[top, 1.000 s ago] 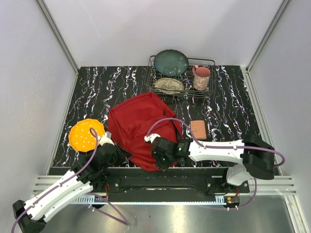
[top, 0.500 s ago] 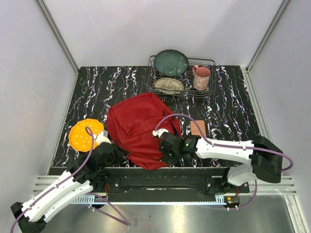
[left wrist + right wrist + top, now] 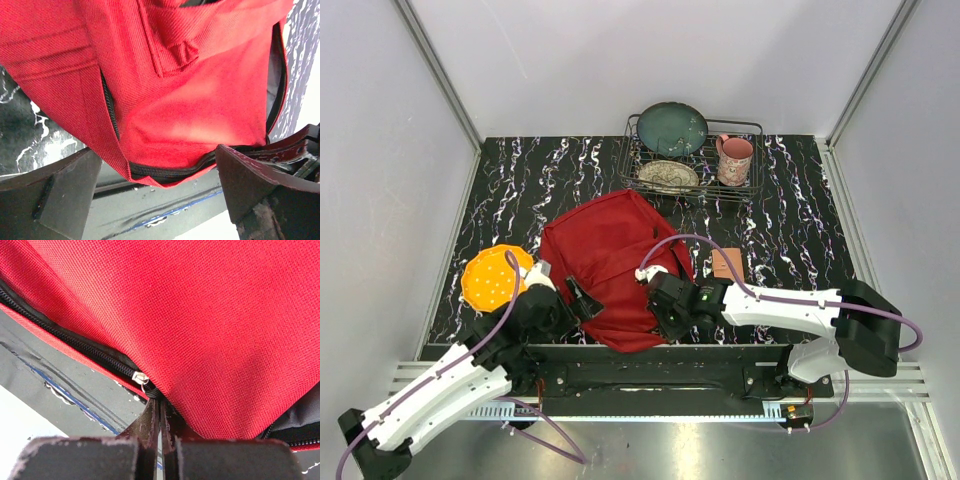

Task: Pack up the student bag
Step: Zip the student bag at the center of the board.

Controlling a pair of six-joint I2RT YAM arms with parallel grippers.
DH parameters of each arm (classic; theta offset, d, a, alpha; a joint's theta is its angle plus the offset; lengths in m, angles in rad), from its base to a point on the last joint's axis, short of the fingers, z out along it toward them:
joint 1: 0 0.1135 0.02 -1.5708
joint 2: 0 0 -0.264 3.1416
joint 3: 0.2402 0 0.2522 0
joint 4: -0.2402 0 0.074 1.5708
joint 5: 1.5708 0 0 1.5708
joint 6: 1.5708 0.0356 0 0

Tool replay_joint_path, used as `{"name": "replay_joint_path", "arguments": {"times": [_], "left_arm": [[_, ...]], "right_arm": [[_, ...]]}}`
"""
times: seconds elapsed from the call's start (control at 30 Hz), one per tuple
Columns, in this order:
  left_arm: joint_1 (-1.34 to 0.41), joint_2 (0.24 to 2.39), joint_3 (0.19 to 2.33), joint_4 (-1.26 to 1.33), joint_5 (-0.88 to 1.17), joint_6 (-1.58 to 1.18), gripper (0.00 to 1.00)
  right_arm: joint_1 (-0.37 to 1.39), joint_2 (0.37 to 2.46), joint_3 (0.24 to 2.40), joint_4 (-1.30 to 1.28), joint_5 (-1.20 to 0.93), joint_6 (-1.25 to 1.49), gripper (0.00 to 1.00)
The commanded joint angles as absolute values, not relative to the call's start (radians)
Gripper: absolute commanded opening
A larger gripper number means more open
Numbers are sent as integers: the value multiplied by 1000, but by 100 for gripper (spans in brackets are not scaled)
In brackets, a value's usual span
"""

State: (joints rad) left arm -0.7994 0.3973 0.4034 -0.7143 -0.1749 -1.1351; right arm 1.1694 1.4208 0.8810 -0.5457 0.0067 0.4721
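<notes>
The black, white-veined surface (image 3: pixel 520 190) carried the student bag (image 3: pixel 605 255) lying flat toward its front edge. An orange disc (image 3: pixel 495 278) sat to the bag's left, a small tan item (image 3: pixel 727 265) to its right and a wire dish rack (image 3: pixel 708 172) behind. We noted the left gripper (image 3: pixel 582 300) at the bag's near-left edge, fingers spread wide and clasping nothing. The right gripper (image 3: pixel 662 320) sat at the near-right edge, its fingers pressed together on the zipper pull (image 3: pixel 141 380).
</notes>
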Motion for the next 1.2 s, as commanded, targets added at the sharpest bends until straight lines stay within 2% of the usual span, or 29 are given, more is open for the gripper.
{"name": "replay_joint_path", "arguments": {"times": [0.0,0.13,0.3,0.43,0.63,0.77,0.8,0.87,0.9,0.97,1.03,1.17], "left_arm": [[-822,456,396,-670,-77,-1181,99],[-868,466,384,-678,-83,-1224,99],[-975,515,331,-519,-95,-1316,99],[-1109,629,350,-416,-185,-1364,99],[-1129,802,362,-269,-239,-1356,96],[-1127,789,336,-215,-282,-1374,81],[-1127,776,301,-181,-285,-1376,63],[-1124,730,256,-114,-290,-1411,45],[-1120,713,221,-107,-291,-1422,30],[-1106,669,203,-153,-298,-1442,12],[-1100,608,192,-208,-314,-1453,0],[-1097,473,193,-400,-371,-1473,0]], "right_arm": [[1158,1407,907,-514,40,492,0],[1160,1394,897,-508,54,511,0],[1158,1388,887,-451,25,531,0],[1160,1388,891,-434,11,537,0],[1161,1382,885,-426,-32,548,0],[1164,1358,855,-426,-34,563,0],[1164,1347,850,-428,-37,566,0],[1166,1341,841,-425,-40,574,0],[1164,1339,839,-426,-41,574,0],[1166,1339,836,-434,-43,575,0],[1164,1339,834,-442,-32,577,0],[1164,1336,833,-472,-5,574,0]]}}
